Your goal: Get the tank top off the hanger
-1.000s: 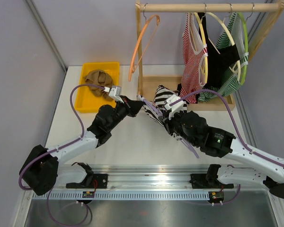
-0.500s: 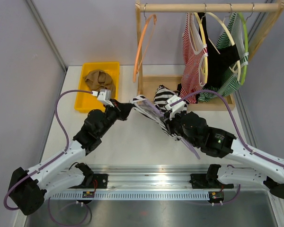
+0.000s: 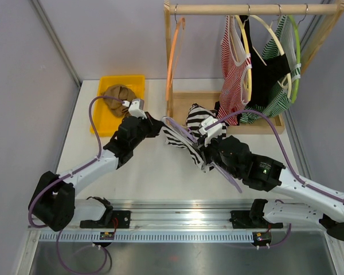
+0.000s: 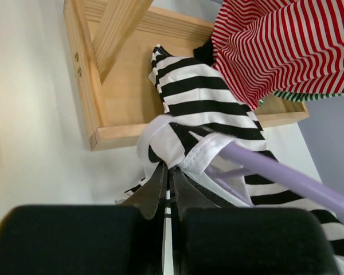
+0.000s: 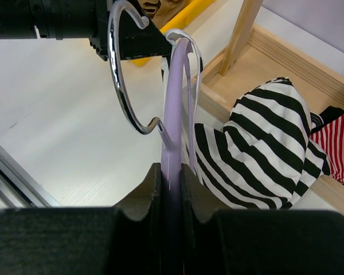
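Observation:
The black-and-white striped tank top [image 3: 189,137] [image 4: 209,106] [image 5: 264,143] hangs over a lilac hanger [image 3: 180,133] [image 4: 275,172] [image 5: 175,109] with a metal hook [image 5: 123,74], low over the table in front of the wooden rack. My left gripper [image 3: 158,125] [image 4: 169,172] is shut on the top's white-edged strap at the hanger's left end. Shut on the lilac hanger just below its hook, my right gripper [image 3: 205,150] [image 5: 171,172] holds it up. The strap still loops round the hanger's arm.
A wooden rack [image 3: 249,8] carries an empty orange hanger [image 3: 172,57] and red-striped [image 3: 232,69], black and green-striped tops [image 3: 278,86]. Its wooden base tray [image 3: 186,106] [image 4: 97,97] lies just behind the grippers. A yellow bin [image 3: 106,117] with brown cloth sits at the left.
The left gripper, still shut on the strap, swung out left then back toward the rack, pulling the strap along the hanger. The orange hanger has swung edge-on. The right arm has barely moved.

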Controlling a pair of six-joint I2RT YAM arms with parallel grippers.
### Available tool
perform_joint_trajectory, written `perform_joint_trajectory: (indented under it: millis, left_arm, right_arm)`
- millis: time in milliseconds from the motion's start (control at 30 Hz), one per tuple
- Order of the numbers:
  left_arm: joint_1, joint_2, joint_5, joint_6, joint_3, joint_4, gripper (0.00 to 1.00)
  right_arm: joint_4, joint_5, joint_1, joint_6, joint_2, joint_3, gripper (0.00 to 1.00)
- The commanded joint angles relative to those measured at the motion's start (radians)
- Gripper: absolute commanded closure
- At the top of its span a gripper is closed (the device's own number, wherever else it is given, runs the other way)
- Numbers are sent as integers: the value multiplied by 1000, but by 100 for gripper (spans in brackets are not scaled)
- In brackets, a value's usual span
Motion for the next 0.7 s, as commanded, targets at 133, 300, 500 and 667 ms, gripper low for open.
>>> perform_joint_trajectory:
  millis: [133, 300, 500, 667]
  left_arm:
    - [42, 77, -35, -5, 5, 48, 100]
    - [40, 64, -15, 1, -79, 58, 100]
    - [16, -46, 17, 53, -165, -8, 100]
    - [-93, -211, 8, 75, -246, -112, 100]
  right_arm:
    - [63, 9, 8, -7, -55, -10, 100]
    - [63, 21, 10, -7, -72, -7, 100]
    - [87, 38, 8, -10, -112, -14, 100]
    - [121, 40, 8, -5, -129, -13, 100]
